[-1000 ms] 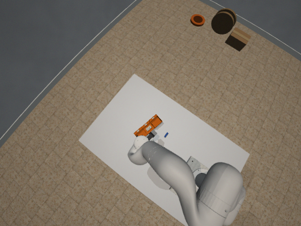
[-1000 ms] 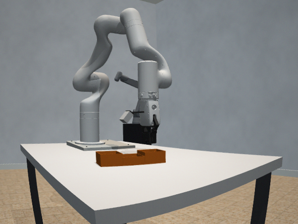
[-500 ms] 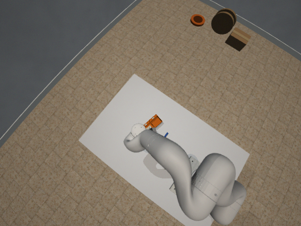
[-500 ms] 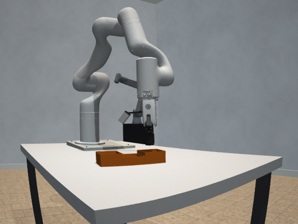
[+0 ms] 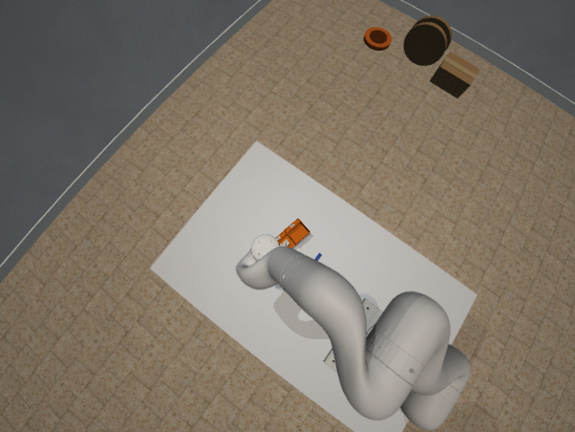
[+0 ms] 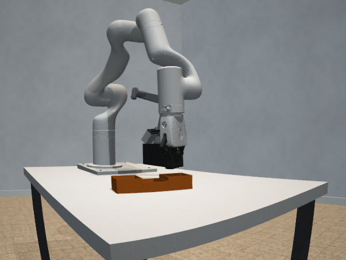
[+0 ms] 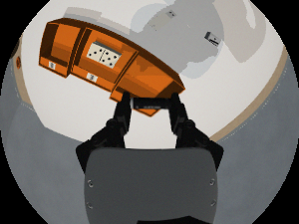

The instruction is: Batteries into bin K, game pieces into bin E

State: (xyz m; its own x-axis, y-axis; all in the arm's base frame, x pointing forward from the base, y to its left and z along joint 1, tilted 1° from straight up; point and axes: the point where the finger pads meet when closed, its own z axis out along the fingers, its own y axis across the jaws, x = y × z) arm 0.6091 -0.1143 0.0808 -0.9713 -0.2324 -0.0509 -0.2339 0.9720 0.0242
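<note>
Nearest my wrist camera, the pincer (image 6: 174,165) (image 7: 149,100) stands about half open, its fingers stopped against a dark bar (image 7: 151,104), probably a battery, gripped crosswise so its length spans them. It hangs above the end compartment of the orange bins (image 5: 299,232) (image 6: 155,186) (image 7: 103,81), which I'd judge is for dropping it in, though I can't read the labels. A domino (image 5: 285,244) (image 7: 104,55) lies in the middle compartment, presumably sorted as a game piece; beyond, a blue object (image 5: 318,257) lies on the table (image 5: 229,205) (image 6: 178,213) (image 7: 55,109), its kind unclear

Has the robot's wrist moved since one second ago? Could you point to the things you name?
Yes. From above, the wrist (image 5: 264,247) (image 6: 170,86) moved up the picture, now hiding one end of the orange bins (image 5: 299,232) (image 6: 155,187) (image 7: 105,82).
</note>
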